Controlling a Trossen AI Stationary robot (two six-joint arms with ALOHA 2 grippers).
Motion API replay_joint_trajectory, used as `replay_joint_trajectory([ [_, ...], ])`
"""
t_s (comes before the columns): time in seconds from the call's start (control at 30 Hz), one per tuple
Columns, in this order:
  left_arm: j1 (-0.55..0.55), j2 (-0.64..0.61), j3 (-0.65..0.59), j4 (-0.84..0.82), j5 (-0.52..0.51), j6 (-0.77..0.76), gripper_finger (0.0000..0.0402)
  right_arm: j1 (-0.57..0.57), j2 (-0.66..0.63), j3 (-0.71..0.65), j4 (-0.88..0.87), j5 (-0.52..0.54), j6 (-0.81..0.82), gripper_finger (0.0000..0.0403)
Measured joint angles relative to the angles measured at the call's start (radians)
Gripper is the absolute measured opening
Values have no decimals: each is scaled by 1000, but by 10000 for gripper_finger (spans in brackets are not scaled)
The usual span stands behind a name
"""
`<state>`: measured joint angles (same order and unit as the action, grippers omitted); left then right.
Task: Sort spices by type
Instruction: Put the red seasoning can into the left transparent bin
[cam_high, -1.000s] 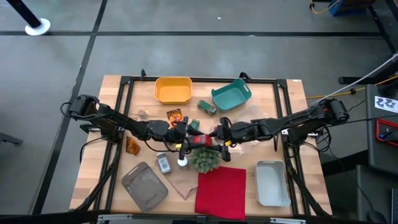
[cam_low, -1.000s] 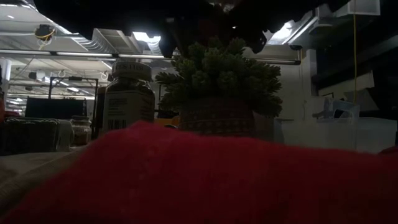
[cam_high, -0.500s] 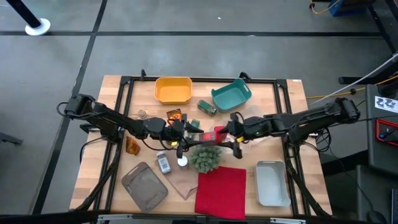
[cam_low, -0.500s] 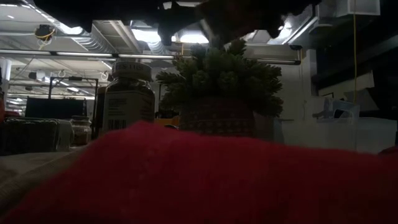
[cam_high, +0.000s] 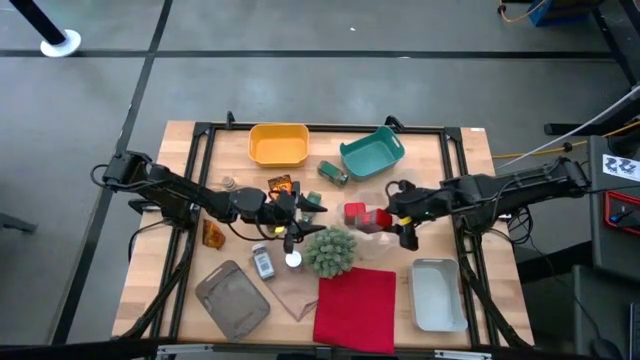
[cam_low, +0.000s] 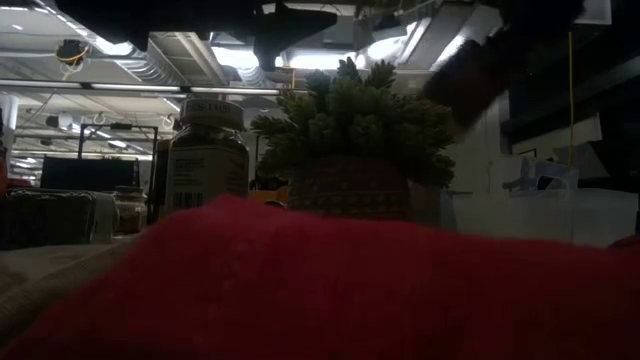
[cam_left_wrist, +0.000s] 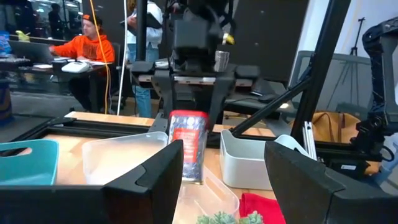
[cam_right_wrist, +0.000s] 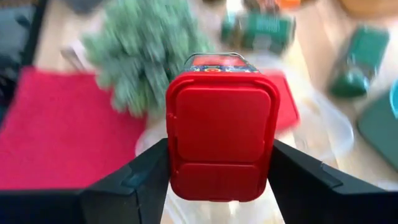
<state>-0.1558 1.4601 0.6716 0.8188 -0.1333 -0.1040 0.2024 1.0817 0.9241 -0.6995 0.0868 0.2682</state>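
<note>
My right gripper (cam_high: 388, 219) is over the middle of the table, right of the spiky plant ball (cam_high: 330, 250), and is shut on a red tin (cam_high: 376, 218). A second red tin (cam_high: 353, 211) lies beside it on a clear plastic tray (cam_high: 378, 243). My left gripper (cam_high: 303, 210) hovers open on the plant's far left side and touches nothing. In its wrist view the open fingers (cam_left_wrist: 224, 155) frame the held tin (cam_left_wrist: 186, 146). A green jar (cam_high: 333, 172), orange packets (cam_high: 281, 186), a white-capped jar (cam_high: 262, 262) and an amber-brown item (cam_high: 229, 184) lie on the table. My right gripper pinches the red tin between its two fingers (cam_right_wrist: 143, 180), one on each long side, with the tin's red lid face (cam_right_wrist: 221, 134) turned to the wrist camera. The fingers slant down from the table's right. The tin is held tilted, lifted over the clear tray (cam_left_wrist: 124, 158).
A yellow bin (cam_high: 278, 144) and a teal bin (cam_high: 371, 152) stand at the far edge. A white bin (cam_high: 437, 293), a red cloth (cam_high: 355, 308) and a grey tray (cam_high: 232, 298) lie near the near edge. People sit beyond the table in the left wrist view.
My right gripper has drawn back toward the table's right edge, carrying the red tin away from the plant ball and from my left gripper, which it stood close to a second ago. My left gripper has stayed nearly where it was.
</note>
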Motion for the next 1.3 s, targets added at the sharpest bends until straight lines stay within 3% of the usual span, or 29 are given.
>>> replay_joint_trajectory([
  [0.27, 0, 0, 0, 0, 0, -1, 209, 0, 53, -4, -76, 18, -1, 235],
  [0.8, 0, 0, 0, -33, 0, -1, 209, 0, 339, -2, -50, 19, -11, 240],
  [1.3, 0, 0, 0, -53, 0, -1, 209, -1, 363, -1, 4, 8, -11, 241],
])
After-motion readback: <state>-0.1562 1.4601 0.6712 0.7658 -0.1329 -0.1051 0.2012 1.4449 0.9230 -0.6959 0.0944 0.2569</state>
